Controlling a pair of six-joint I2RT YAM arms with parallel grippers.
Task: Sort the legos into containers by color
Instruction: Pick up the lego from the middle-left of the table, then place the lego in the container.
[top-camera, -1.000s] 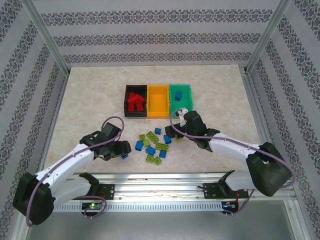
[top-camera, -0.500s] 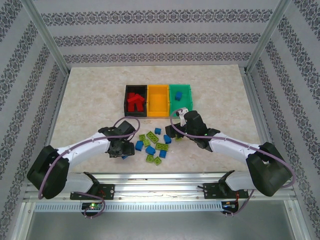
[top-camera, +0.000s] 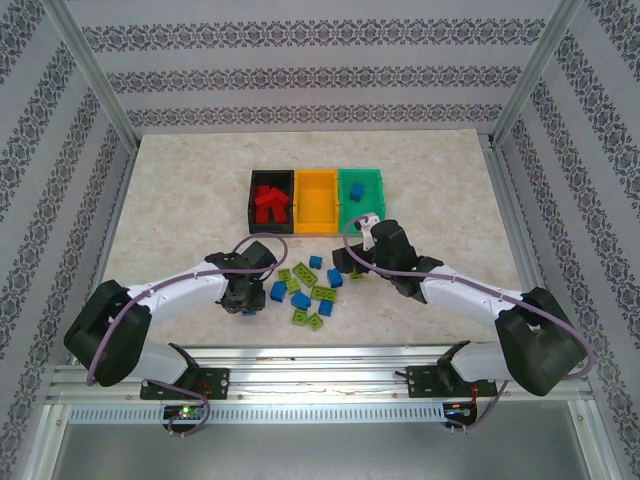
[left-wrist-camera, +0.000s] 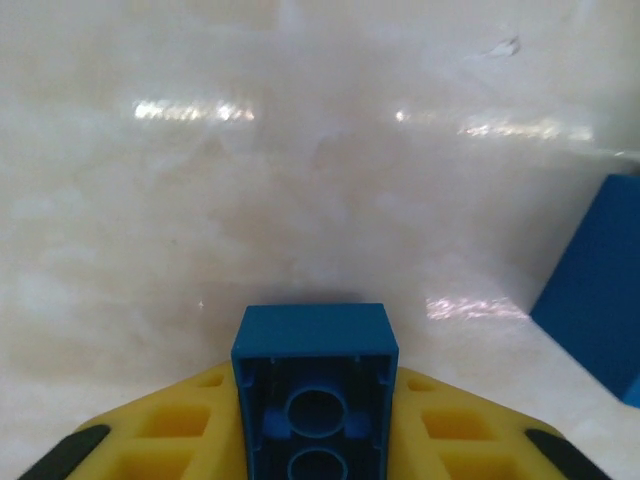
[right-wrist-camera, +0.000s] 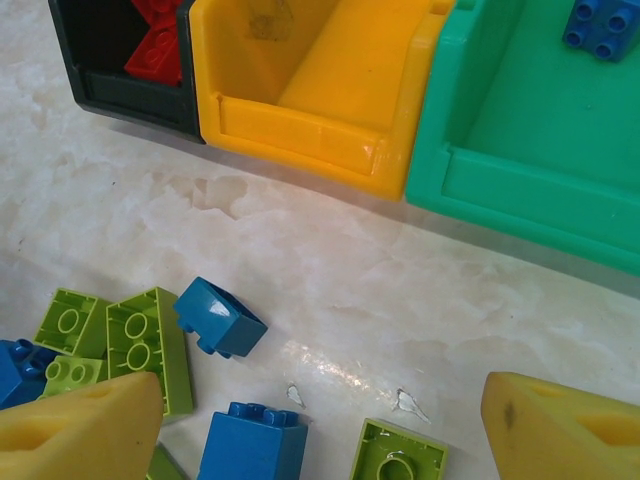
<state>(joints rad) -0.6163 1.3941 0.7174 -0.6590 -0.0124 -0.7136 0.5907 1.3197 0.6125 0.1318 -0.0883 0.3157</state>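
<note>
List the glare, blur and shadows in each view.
Left wrist view: glare streaks across the table; the held blue brick is fairly sharp, the loose blue brick at right soft. Right wrist view: small glints on the table by the green brick; jaws blurred at the bottom corners. Top view: even light, no hard shadows.

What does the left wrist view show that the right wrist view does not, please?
Left wrist: the left gripper shut on a blue lego, its hollow underside facing the camera. Right wrist: the right gripper open near loose lime bricks, the black bin holding red bricks, the orange-yellow bin, and the green bin holding a blue brick. Shared: the marble table and loose blue bricks.
</note>
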